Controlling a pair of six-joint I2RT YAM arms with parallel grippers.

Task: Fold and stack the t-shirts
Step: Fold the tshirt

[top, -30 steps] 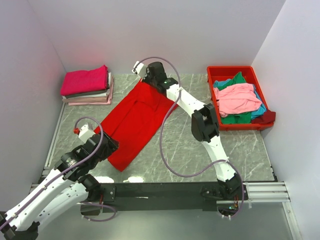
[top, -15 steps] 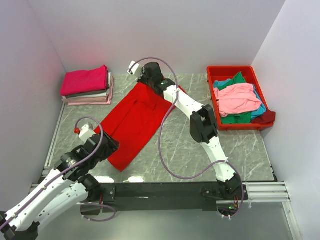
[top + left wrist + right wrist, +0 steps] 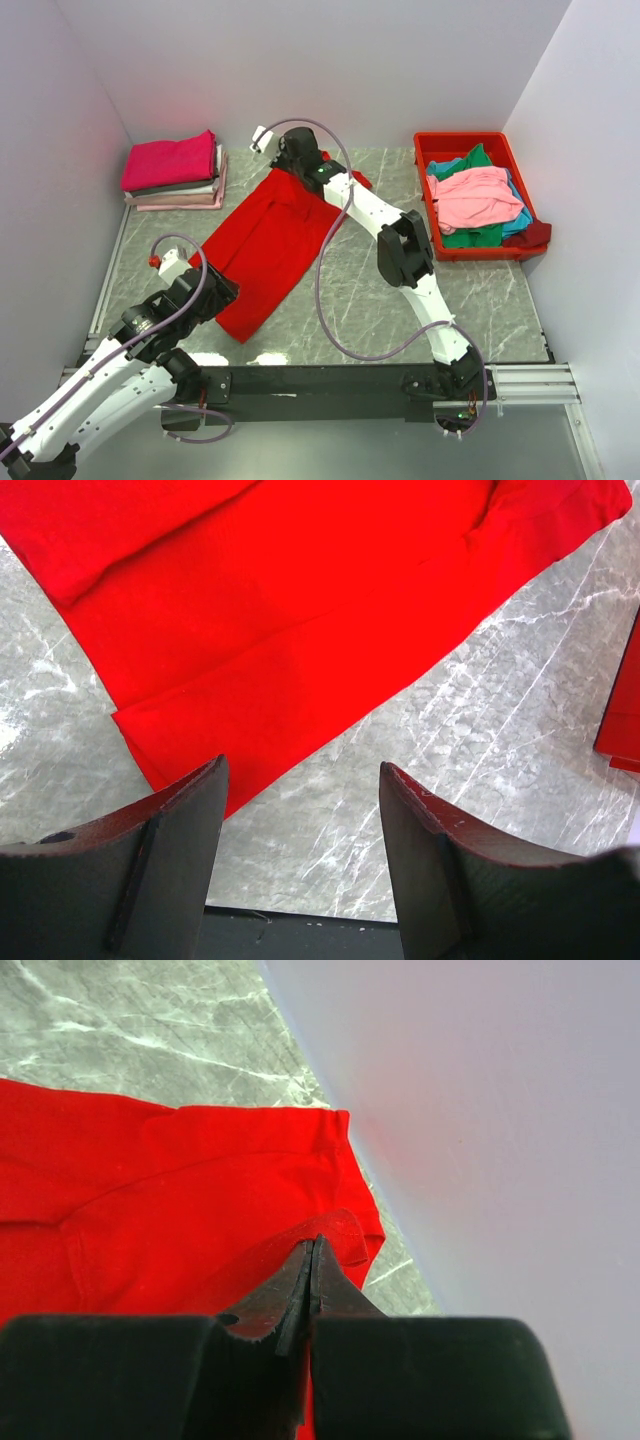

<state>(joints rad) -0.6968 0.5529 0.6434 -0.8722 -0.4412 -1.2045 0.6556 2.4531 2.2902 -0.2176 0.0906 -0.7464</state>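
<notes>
A large bright red t-shirt (image 3: 265,245) lies flat and slanted across the marble table, from the near left to the back wall. My right gripper (image 3: 290,165) is at its far end by the back wall. In the right wrist view that gripper (image 3: 312,1243) is shut, with a lifted fold of the red t-shirt (image 3: 180,1190) pinched at its tips. My left gripper (image 3: 215,290) hovers over the shirt's near end. Its jaws (image 3: 300,770) stand open and empty above the red t-shirt (image 3: 300,600). Folded t-shirts (image 3: 175,170), magenta on top, are stacked at the back left.
A red plastic bin (image 3: 470,140) at the back right holds loose shirts, a pink one (image 3: 475,195) on top of green and teal ones. Walls close in the table at the back and on both sides. The black rail (image 3: 330,380) with the arm bases runs along the near edge.
My right gripper has moved left along the back wall, taking the shirt's far edge with it. The left arm has not moved.
</notes>
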